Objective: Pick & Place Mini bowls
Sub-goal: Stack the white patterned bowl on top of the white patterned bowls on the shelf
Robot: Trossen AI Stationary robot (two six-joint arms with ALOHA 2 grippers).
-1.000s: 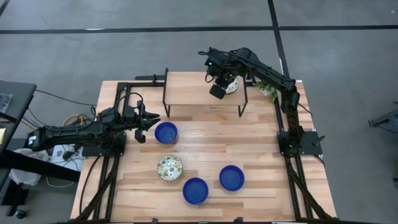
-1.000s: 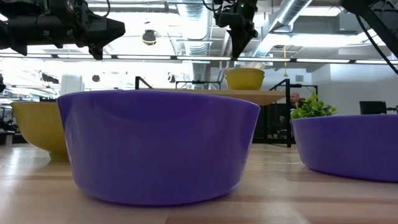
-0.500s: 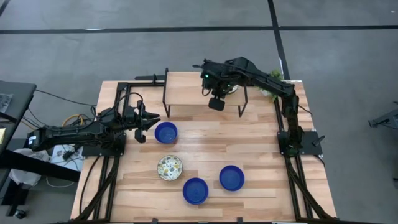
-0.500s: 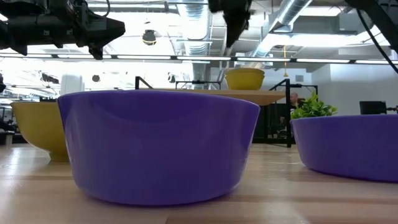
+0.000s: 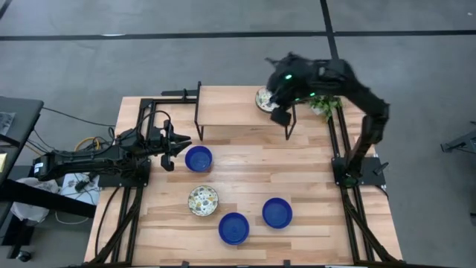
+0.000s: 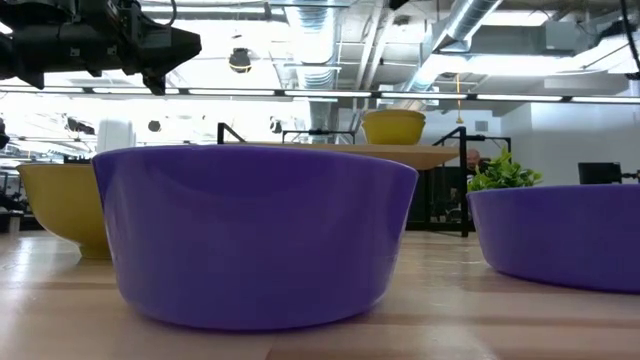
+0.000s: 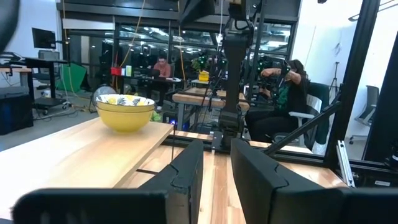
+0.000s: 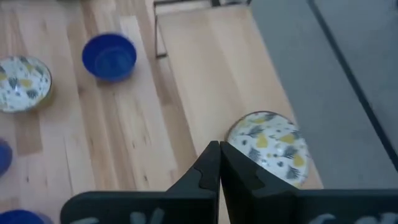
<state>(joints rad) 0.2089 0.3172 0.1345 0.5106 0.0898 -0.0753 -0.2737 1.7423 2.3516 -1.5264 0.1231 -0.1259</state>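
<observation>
Three blue mini bowls stand on the table: one (image 5: 198, 158) beside my left gripper (image 5: 175, 145), two (image 5: 233, 228) (image 5: 277, 213) near the near edge. One patterned mini bowl (image 5: 202, 200) sits on the table between them. Another patterned bowl (image 5: 265, 99) stands on the raised wooden shelf (image 5: 230, 110); it also shows as the patterned bowl (image 8: 268, 147) in the right wrist view. My right gripper (image 5: 281, 114) hovers above the shelf's right end, shut (image 8: 219, 163), just short of that bowl. My left gripper (image 7: 216, 168) is open and holds nothing.
The shelf stands on black legs (image 5: 290, 126) over the table's far part. A small green plant (image 5: 321, 106) sits at the far right corner. Black frame rails (image 5: 143, 119) run along both table sides. Bare wood (image 5: 312, 171) lies between the shelf and the near bowls.
My right gripper has risen out of the low view and turned, staying near the shelf's right end. The patterned bowl stays on the shelf, still partly covered from above.
</observation>
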